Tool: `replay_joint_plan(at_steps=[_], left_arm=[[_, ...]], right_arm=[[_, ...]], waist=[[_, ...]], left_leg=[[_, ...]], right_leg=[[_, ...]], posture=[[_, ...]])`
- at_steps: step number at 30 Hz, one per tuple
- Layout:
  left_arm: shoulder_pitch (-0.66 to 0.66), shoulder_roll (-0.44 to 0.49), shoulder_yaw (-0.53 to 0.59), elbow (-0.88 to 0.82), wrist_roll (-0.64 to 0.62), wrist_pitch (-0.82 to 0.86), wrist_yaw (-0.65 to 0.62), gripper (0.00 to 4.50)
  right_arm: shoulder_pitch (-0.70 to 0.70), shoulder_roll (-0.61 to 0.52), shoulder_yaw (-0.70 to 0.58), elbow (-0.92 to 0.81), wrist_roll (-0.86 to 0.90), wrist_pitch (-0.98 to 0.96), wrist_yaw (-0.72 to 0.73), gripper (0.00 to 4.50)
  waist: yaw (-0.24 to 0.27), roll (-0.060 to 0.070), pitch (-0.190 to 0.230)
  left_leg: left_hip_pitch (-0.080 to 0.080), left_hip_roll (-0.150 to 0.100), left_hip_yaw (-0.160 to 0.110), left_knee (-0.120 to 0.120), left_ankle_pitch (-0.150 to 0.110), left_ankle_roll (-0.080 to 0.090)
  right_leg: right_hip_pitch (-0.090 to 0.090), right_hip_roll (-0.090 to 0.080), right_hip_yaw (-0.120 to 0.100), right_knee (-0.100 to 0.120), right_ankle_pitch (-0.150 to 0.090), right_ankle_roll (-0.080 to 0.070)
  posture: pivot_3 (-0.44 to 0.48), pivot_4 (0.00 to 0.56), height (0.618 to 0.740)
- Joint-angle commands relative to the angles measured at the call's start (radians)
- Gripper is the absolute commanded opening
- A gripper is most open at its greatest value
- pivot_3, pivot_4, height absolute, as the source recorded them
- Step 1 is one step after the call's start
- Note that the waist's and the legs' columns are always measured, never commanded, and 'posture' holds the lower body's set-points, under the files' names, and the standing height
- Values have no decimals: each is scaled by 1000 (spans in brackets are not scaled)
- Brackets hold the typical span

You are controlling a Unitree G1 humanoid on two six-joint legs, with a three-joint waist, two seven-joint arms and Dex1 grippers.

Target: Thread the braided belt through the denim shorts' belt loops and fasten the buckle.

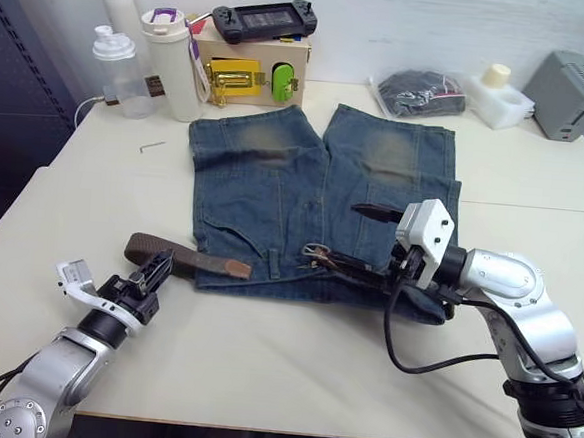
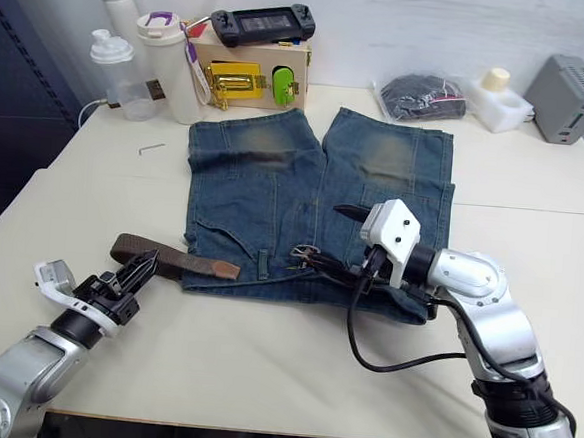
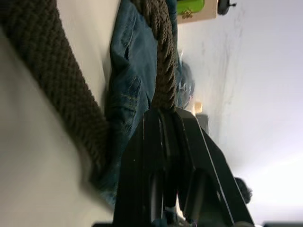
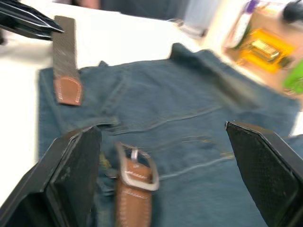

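Denim shorts [image 1: 314, 195] lie flat mid-table. Left gripper [image 1: 154, 270] is clamped on the braided belt [image 1: 184, 258] at the waistband's left end; right gripper [image 4: 163, 165] spreads wide over the buckle [image 4: 138, 169].

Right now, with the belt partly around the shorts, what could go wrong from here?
1. The left gripper pinches the braided belt beside its tan tip, which lies loose on the denim shorts; pulling could drag the belt back out.
2. The right gripper is open over the buckle, not holding it, so the buckle end may shift.
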State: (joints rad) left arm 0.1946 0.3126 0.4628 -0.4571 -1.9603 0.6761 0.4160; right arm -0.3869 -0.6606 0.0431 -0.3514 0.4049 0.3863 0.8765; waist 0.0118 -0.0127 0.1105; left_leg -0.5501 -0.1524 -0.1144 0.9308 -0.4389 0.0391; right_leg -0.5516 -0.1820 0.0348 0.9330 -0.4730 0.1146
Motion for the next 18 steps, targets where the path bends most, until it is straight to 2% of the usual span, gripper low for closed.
replay_joint_plan(at_steps=[1, 8, 18], left_arm=[[-33, 27, -58, -16, -10, -10, -14, 0], [-68, 41, -122, 0, 35, -45, -10, 0], [-123, 24, -151, 20, 113, -110, 12, 0]], right_arm=[[-23, -20, -48, -22, 55, 39, 20, 4461], [-5, -39, -83, -41, 92, 95, 22, 4461], [6, -45, -113, -65, 153, 151, 18, 4461]], waist=[[8, 0, 0], [11, 0, 0], [12, 0, 0]], left_leg=[[0, 0, 0, 0, 0, 0], [0, 1, 1, 0, 0, 0], [0, 2, 2, 0, 0, 0]], right_leg=[[0, 0, 0, -1, 0, 0], [0, 0, 0, -1, 0, 0], [0, 0, 0, -2, 0, 0]], posture=[[0, 150, 645], [0, 150, 645], [0, 150, 645]])
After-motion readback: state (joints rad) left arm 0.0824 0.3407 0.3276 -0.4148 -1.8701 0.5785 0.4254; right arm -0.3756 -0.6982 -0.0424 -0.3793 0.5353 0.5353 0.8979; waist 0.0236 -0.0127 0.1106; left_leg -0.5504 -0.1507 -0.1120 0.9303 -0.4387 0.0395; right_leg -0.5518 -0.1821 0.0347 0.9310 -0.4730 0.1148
